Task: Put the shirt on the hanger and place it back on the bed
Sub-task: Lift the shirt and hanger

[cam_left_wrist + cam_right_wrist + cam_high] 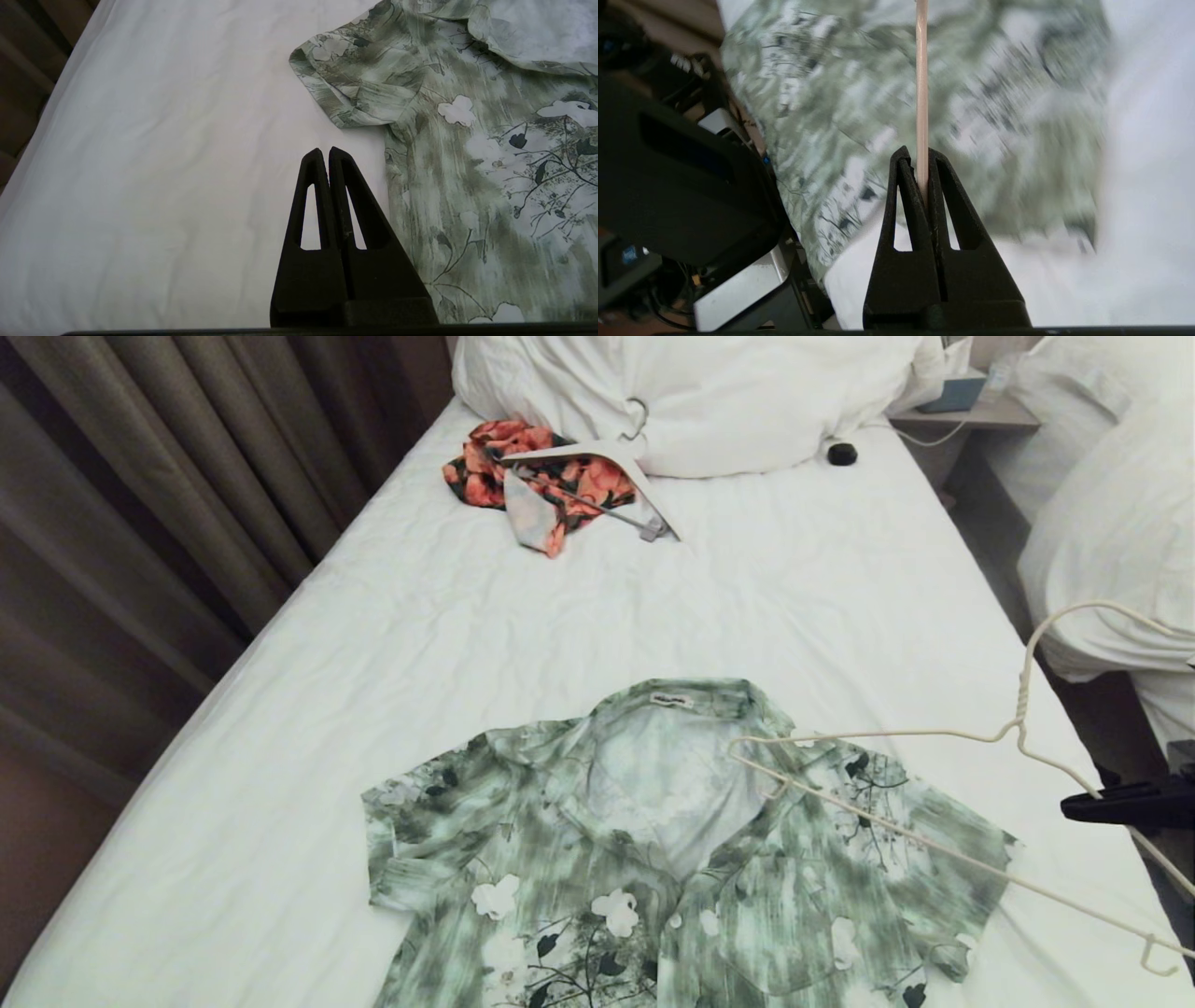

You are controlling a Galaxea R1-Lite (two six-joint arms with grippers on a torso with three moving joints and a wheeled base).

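On the bed (392, 644), one shirt (653, 859) is spread flat. One hanger (934, 784) is clamped in the right gripper (922, 168) jaws above it. Left gripper (325, 156) jaws are pressed together, empty.

shirt (653, 859) hem cut off by frame edge, blurred in right wrist view

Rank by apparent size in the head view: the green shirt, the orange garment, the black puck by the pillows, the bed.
1. Bed
2. Green shirt, partly cut off by the picture's edge
3. Orange garment; farther away, so its true size against the shirt is unsure
4. Black puck
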